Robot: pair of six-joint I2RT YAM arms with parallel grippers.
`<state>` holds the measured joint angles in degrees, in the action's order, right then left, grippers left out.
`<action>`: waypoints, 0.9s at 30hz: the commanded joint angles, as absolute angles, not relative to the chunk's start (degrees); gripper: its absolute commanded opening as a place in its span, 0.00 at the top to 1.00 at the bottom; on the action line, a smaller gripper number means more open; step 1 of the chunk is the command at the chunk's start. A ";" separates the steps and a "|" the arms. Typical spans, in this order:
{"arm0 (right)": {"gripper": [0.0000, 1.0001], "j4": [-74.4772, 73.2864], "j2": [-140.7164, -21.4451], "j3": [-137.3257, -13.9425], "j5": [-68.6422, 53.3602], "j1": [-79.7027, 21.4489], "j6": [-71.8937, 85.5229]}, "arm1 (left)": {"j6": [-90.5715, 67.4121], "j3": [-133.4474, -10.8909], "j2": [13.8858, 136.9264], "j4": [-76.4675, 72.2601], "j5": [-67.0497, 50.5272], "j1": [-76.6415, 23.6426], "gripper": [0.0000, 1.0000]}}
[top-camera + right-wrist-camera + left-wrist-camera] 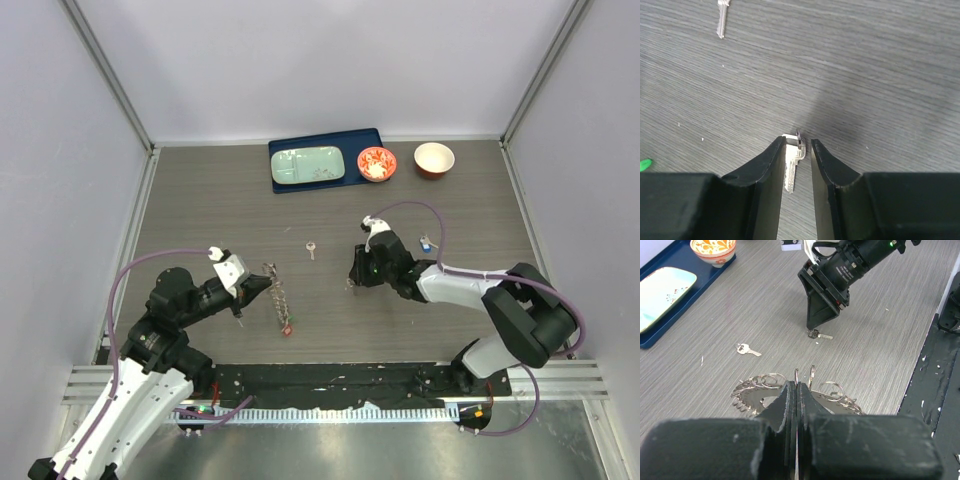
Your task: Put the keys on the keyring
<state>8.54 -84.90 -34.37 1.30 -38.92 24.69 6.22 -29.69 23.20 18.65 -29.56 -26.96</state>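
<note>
My left tool (796,390) clamps the keyring (752,392) on edge for threading; my right tool (797,150), part-open, straddles a silver key (791,172) on the table (865,75) to pinch it.

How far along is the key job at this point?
Done: cannot tell whether any key hangs on the keyring. In hand: left gripper clamps the keyring; right gripper straddles a silver key lying on the table. Left: that key, a second silver key and a blue-headed key.
</note>
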 commanded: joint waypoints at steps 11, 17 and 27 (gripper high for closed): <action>0.68 0.35 -87.54 -44.47 -7.47 -35.16 22.24 | 6.06 -30.85 23.29 14.15 -29.53 -26.72 1.00; 0.69 -3.69 -89.56 -45.70 -9.22 -34.54 21.71 | 5.98 -30.85 23.29 13.89 -29.62 -26.72 1.00; 0.76 -3.52 -91.41 -46.14 -10.90 -33.84 21.36 | 6.06 -30.94 23.20 14.15 -29.71 -26.72 1.00</action>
